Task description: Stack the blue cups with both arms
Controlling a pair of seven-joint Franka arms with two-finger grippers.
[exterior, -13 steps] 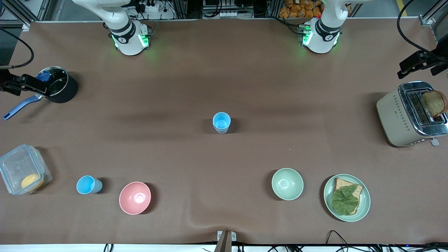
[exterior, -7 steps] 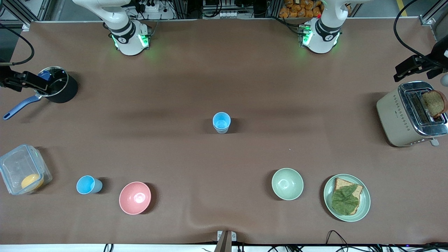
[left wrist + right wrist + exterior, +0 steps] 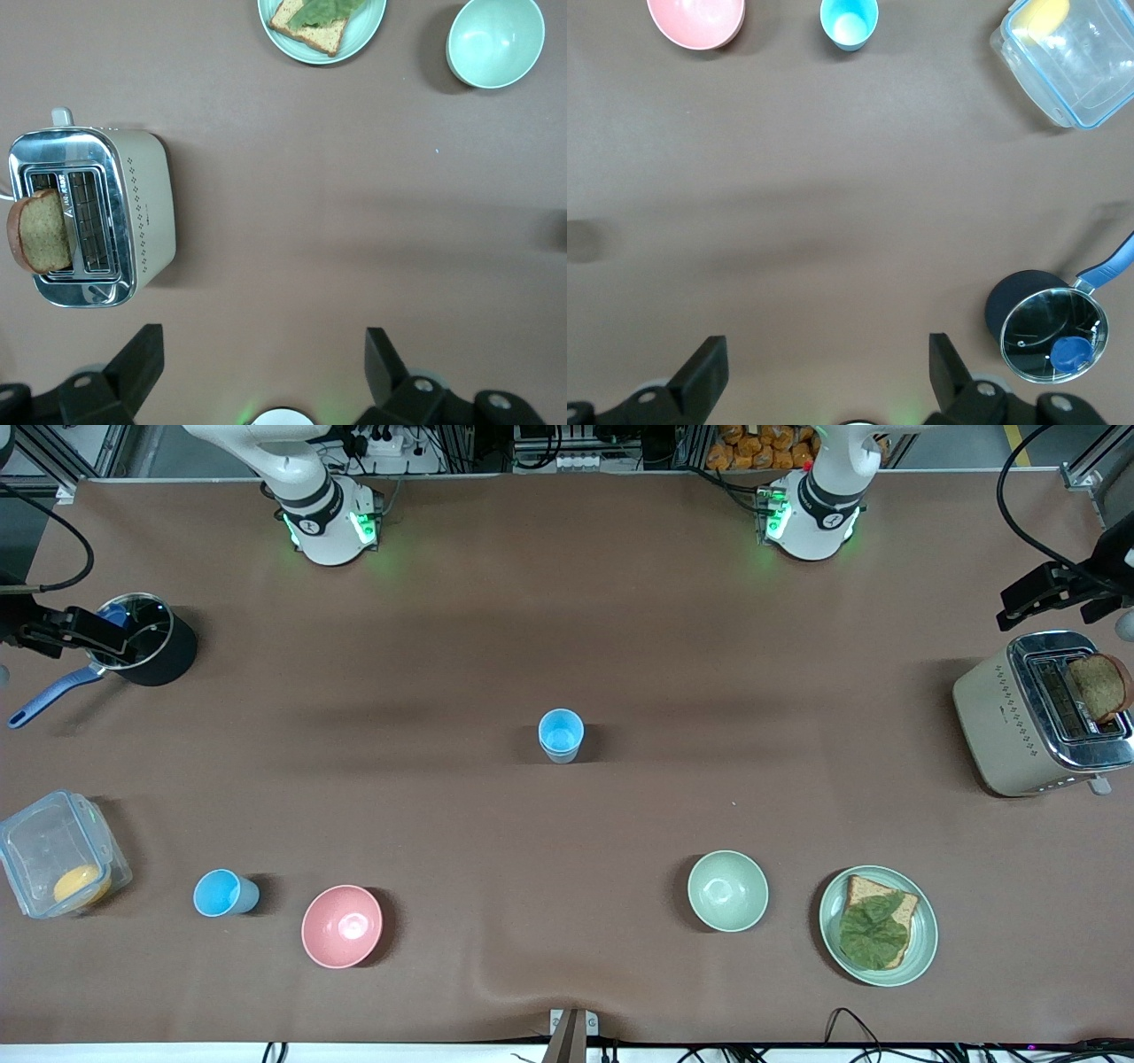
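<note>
A blue cup (image 3: 561, 735) stands upright at the middle of the brown bench (image 3: 567, 620); every other place here is given from it. It looks doubled: a paler, greyer rim shows just under the sky-blue one, as if one tumbler sits inside another, though I cannot tell for sure. A second, sky-blue cup (image 3: 223, 893) stands upright nearer to the front camera than the middle cup and well toward the right arm's end, between a clear lidded box (image 3: 58, 864) holding something yellow and a pink bowl (image 3: 342, 926).

Nearer to the camera than the middle cup, toward the left arm's end, sits a pale green bowl (image 3: 727, 890), and beside it a green plate (image 3: 921, 939) carrying a slice of bread topped with a leaf. Well apart from the middle cup, at the left arm's end, a cream toaster (image 3: 1005, 722) holds a brown slice in one slot. At the right arm's end stands a black saucepan (image 3: 159, 651) with a blue handle.

The left gripper (image 3: 261, 359) hangs over the bench by the toaster, fingers spread wide and holding nothing. The right gripper (image 3: 827, 359) hangs over the bench by the saucepan, likewise spread and holding nothing. Neither touches a cup.
</note>
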